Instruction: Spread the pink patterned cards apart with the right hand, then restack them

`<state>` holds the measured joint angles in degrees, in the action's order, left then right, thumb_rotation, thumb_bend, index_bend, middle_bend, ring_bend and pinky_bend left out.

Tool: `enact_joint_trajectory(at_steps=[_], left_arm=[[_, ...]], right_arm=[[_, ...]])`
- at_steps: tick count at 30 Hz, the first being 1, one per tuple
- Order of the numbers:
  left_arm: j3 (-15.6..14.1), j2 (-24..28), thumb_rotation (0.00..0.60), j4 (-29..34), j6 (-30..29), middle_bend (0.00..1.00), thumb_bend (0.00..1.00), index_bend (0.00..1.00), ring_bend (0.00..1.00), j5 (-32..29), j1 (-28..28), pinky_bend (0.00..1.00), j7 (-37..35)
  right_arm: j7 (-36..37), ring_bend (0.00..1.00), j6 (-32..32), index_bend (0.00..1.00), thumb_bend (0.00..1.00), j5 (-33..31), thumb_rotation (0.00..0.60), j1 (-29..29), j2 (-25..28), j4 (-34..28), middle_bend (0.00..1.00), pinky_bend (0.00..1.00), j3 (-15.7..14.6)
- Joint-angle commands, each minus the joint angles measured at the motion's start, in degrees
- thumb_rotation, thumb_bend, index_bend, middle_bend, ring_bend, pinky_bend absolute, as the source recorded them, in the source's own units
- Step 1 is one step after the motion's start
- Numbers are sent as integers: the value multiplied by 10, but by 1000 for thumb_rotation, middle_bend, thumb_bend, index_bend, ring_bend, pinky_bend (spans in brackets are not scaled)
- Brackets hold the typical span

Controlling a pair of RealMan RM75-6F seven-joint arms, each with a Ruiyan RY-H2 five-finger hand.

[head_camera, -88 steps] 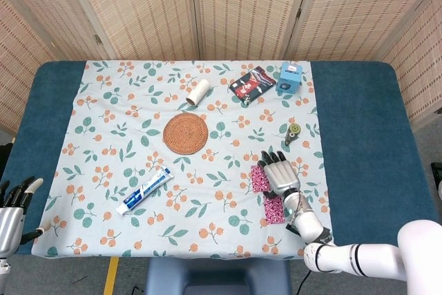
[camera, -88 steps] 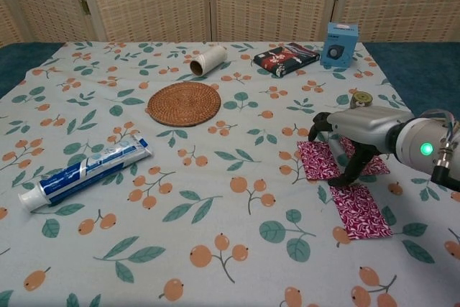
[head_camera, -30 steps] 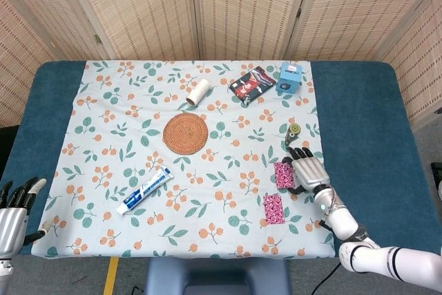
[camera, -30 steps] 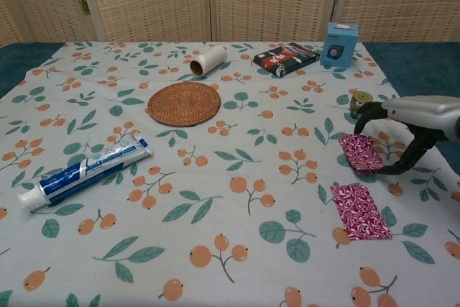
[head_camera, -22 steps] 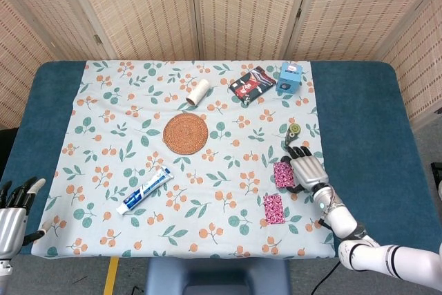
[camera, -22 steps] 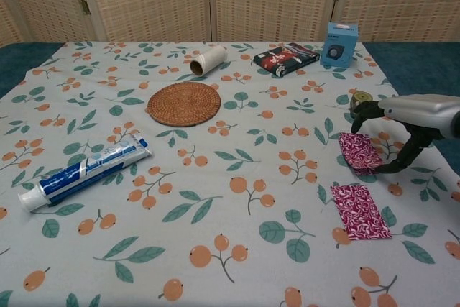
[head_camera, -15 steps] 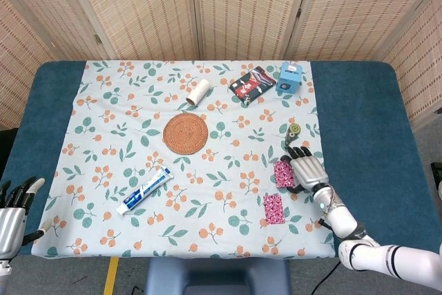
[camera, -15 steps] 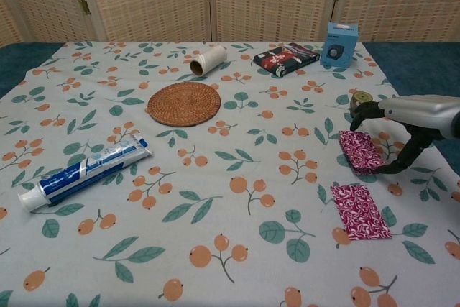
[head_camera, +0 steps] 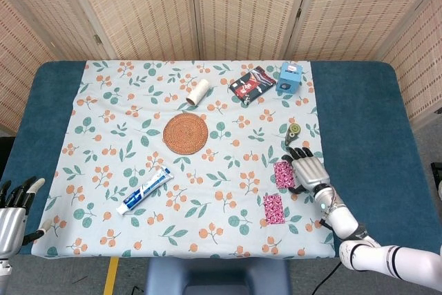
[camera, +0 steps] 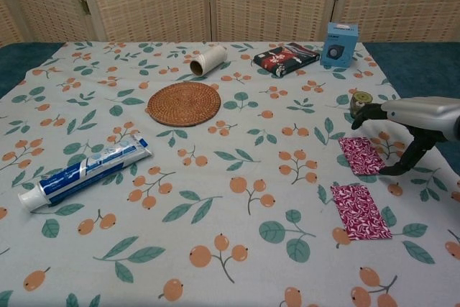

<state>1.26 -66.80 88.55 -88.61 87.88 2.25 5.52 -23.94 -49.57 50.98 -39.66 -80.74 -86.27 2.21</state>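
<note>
Silver right hand (head_camera: 309, 170) with black fingertips, white forearm; left hand (head_camera: 14, 212) seemingly alike.

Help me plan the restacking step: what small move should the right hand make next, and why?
Probably let go of the far card and move to the near card. The two cards lie apart on the cloth, so restacking is still under way, and the right hand is arched over the far card's right edge.
</note>
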Motion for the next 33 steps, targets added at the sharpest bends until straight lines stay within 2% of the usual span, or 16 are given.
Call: enact_joint_trajectory(at_steps=[1, 7, 14, 24, 33], left_arm=[[0, 0, 600, 0, 0, 129, 283, 156, 204, 0, 0, 0, 0], [1, 2, 600, 0, 0, 129, 284, 156, 206, -2, -1, 0, -1], [0, 2, 600, 4, -1, 129, 283, 156, 206, 2, 0, 0, 1], [-1, 3, 600, 2, -4, 129, 284, 156, 207, 5, -1, 0, -4], [-1, -1, 600, -7, -5, 129, 284, 155, 207, 6, -2, 0, -14]], right_arm=[[0, 0, -1, 156, 268, 1, 543, 0, 1, -2, 67, 0, 0], [7, 0, -21, 156, 268, 37, 545, 14, 27, -50, 67, 0, -7], [4, 0, -59, 156, 268, 95, 544, 43, 63, -132, 67, 0, -35], [-16, 0, -84, 156, 268, 125, 542, 78, 36, -157, 67, 0, -72], [-34, 0, -86, 156, 268, 113, 543, 88, 21, -173, 67, 0, -72]])
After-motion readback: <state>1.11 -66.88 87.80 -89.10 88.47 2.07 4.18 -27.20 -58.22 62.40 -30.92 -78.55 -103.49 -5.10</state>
